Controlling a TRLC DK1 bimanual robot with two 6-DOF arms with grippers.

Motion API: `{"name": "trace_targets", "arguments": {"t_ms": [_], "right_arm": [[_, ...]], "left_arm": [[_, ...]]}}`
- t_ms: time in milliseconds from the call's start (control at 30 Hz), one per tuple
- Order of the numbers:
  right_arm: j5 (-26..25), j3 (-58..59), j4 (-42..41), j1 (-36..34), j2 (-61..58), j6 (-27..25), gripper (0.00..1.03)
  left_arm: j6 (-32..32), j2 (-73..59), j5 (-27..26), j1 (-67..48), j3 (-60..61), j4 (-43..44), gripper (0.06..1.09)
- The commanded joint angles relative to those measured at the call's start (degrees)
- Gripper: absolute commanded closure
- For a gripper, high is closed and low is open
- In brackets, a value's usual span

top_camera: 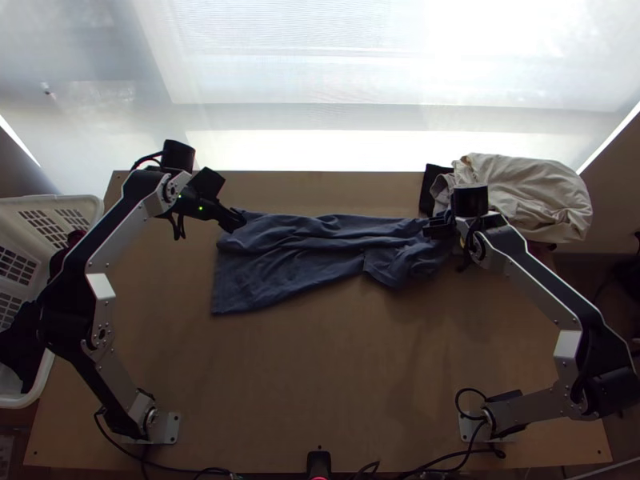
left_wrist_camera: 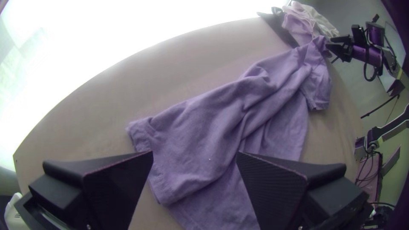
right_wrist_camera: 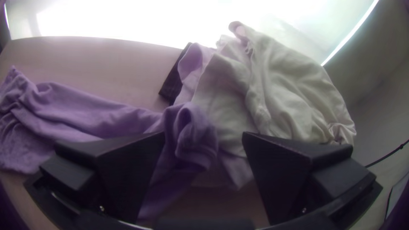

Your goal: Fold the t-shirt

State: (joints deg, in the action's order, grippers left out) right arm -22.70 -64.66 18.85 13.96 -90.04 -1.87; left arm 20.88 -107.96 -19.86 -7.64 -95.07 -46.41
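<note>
Top view: we find the shirt (top_camera: 280,272) lying lengthwise across the far half of the table (top_camera: 320,384). It is wrinkled, broader and flatter at its left end, bunched and narrower at its right. In the left wrist view we note one layer turned over another, the lower one showing along the shirt's near side.

Left gripper (top_camera: 234,220): at the shirt's far left corner. We record its fingers (left_wrist_camera: 115,183) spread wide, nothing pinched.

Right gripper (top_camera: 440,229): at the shirt's right end. Its fingers (right_wrist_camera: 115,170) stand apart too; we see a bunched fold of the shirt in the gap, not clamped.

Surroundings: a cream cloth (top_camera: 532,192) is heaped just beyond the shirt's right end, with a lilac cloth (right_wrist_camera: 194,64) partly under it and a black item (top_camera: 432,178) beside them. Well to the shirt's left we log a white basket (top_camera: 90,210) holding dark clothes (top_camera: 20,348).
</note>
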Motion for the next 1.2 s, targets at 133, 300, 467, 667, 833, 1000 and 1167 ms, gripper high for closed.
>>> {"name": "trace_targets", "arguments": {"t_ms": [133,300,467,667,833,1000,1167], "right_arm": [[1.7,-0.3,8.8,3.3,-0.8,0.3,0.05],[2.4,-0.4,12.1,6.3,1.7,0.4,0.05],[2.9,-1.2,15.2,7.8,4.6,0.7,0.05],[3.8,-0.9,17.5,9.6,6.5,1.5,0.05],[4.3,0.0,18.9,11.5,7.5,2.4,0.05],[5.6,0.2,20.5,12.4,8.0,2.2,0.05],[6.0,0.4,18.6,12.7,5.5,2.2,0.05]], "left_arm": [[5.6,6.4,4.7,-7.4,11.4,6.2,0.10],[19.3,10.6,16.2,-13.0,24.6,14.4,0.11],[30.2,15.1,23.1,-11.0,33.8,24.1,0.11],[35.6,15.1,24.9,-5.1,35.7,31.2,0.11],[36.6,13.9,25.0,-4.4,35.7,33.4,0.13],[36.4,13.3,24.8,-4.7,36.2,35.2,0.13],[36.3,13.2,24.7,-5.1,36.4,35.1,0.13]]}}
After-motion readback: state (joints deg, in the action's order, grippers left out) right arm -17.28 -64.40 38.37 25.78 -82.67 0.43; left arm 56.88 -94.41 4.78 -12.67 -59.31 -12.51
